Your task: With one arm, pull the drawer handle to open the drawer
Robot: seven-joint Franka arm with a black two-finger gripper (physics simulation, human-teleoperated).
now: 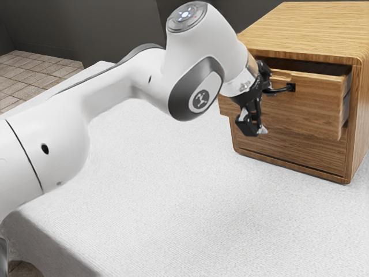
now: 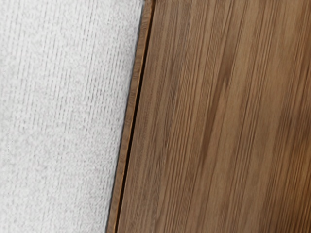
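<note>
Status at this moment, single-arm drawer pull.

The cabinet (image 1: 311, 29) sits at the upper right of the exterior frame, on the white-covered table (image 1: 173, 190). Its drawer (image 1: 305, 104) stands partly out of the carcass. A dark gap shows above the drawer front, and the front sits proud of the cabinet face toward the frame's left. I judge it part open, not fully drawn.

The arm (image 1: 144, 81) enters from the left and reaches across to the drawer front. The gripper (image 1: 262, 92) is right at the black handle (image 1: 283, 89), at upper centre-right of the frame. The handle runs into the black of the hand, and from this angle I cannot tell whether the claw is apart or clamped on it.

In the wrist view, wood grain (image 2: 218, 116) takes the right-hand side and the table covering (image 2: 58, 116) the left, with a narrow dark seam between them. I read this as the hand being close against the cabinet front.

Assessment: the approach is done and the pull appears under way — the drawer is visibly out. What remains, in my judgement, is more travel along the drawer's line. How much runner is left I cannot read from here.
</note>
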